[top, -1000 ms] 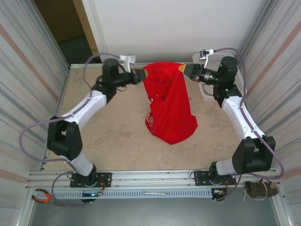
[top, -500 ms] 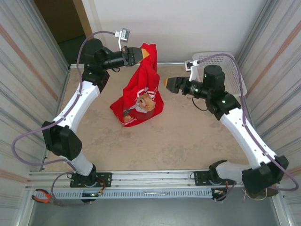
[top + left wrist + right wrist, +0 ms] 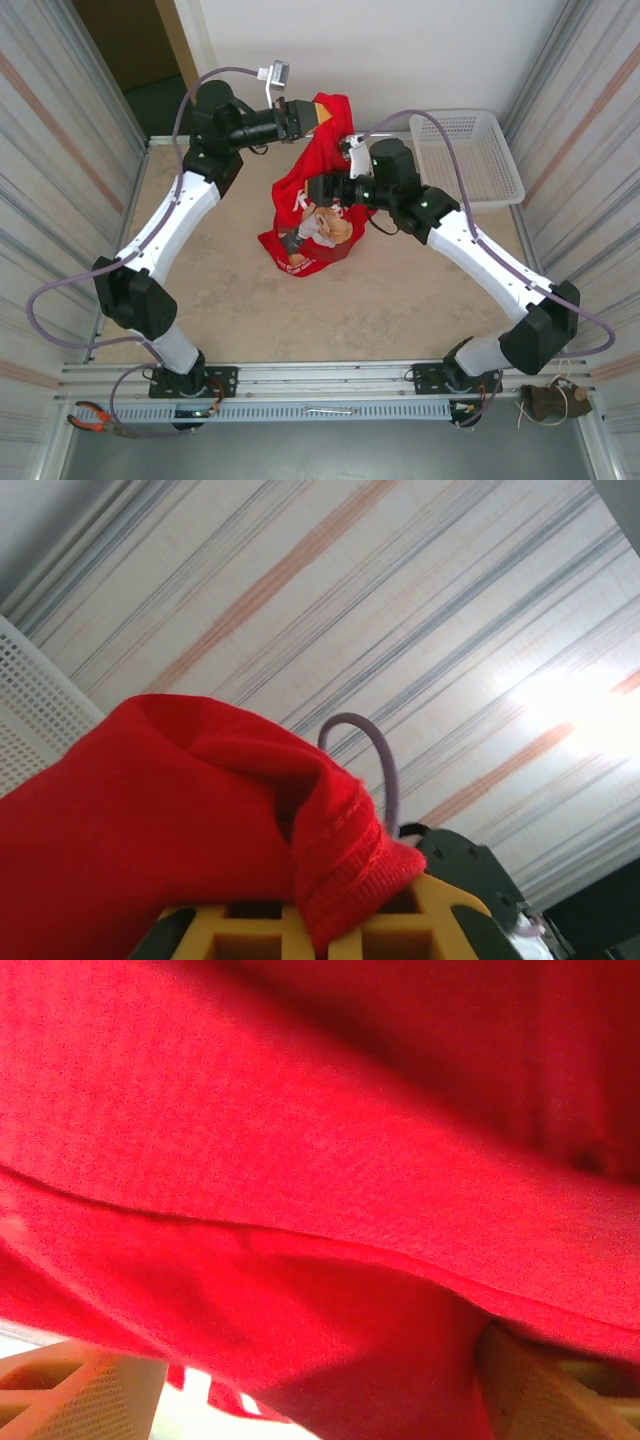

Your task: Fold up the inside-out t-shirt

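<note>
No fold yet: t-shirt (image 3: 310, 215) hangs bunched below the clamping left end effector (image 3: 320, 114); right end effector (image 3: 326, 189) spread apart around cloth.

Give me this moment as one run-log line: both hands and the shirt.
left hand: shut on t-shirt edge, raised | right hand: open, against the cloth | t-shirt: hanging, bunched, not folded

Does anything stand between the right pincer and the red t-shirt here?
Nothing visible does. The right pincer touches the t-shirt, red cloth lying between its open fingers, while the left pincer holds it up.
</note>
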Controlling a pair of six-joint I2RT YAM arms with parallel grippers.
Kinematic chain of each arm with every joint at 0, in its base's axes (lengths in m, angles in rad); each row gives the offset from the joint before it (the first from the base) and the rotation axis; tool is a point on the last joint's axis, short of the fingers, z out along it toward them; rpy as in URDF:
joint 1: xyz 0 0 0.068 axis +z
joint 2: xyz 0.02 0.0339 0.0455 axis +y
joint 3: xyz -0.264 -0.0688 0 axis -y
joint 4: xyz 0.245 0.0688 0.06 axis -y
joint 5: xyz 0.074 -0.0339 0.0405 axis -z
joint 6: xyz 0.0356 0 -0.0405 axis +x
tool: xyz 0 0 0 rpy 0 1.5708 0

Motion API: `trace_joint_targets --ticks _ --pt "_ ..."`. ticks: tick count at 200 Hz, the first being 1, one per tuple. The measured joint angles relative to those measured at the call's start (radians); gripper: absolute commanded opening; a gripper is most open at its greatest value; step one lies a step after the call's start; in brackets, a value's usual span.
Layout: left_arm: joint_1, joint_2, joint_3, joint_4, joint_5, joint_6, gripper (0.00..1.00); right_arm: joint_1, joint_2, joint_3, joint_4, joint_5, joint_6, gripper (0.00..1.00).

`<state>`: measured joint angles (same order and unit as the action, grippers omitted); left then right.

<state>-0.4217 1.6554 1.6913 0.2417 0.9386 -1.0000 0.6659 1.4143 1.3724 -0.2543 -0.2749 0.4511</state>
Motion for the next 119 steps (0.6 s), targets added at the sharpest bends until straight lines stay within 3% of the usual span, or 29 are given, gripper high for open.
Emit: trace_joint_targets --ticks 37,67,85,101,110,119 --pt "-0.023 0.0 -0.047 -0.053 -0.107 0.039 0.0 0.066 -0.017 -0.008 0.016 0.155 0.039 0.88" --pt "-0.042 0.0 -0.072 -0.086 -0.185 0.054 0.0 0.1 -0.023 0.0 -0.005 0.294 0.073 0.88" --pt "-0.054 0.0 -0.075 -0.089 -0.215 0.055 0.0 0.099 0.008 0.04 -0.035 0.358 0.1 0.83" --pt "-0.063 -0.001 -0.075 -0.089 -0.235 0.055 0.0 0.092 0.047 0.071 -0.04 0.403 0.117 0.66" --pt "-0.066 -0.002 -0.075 -0.089 -0.239 0.054 0.0 0.086 0.06 0.072 -0.039 0.418 0.132 0.3" --pt "-0.068 -0.002 -0.075 -0.089 -0.246 0.053 0.0 0.076 0.069 0.067 -0.04 0.426 0.145 0.03"
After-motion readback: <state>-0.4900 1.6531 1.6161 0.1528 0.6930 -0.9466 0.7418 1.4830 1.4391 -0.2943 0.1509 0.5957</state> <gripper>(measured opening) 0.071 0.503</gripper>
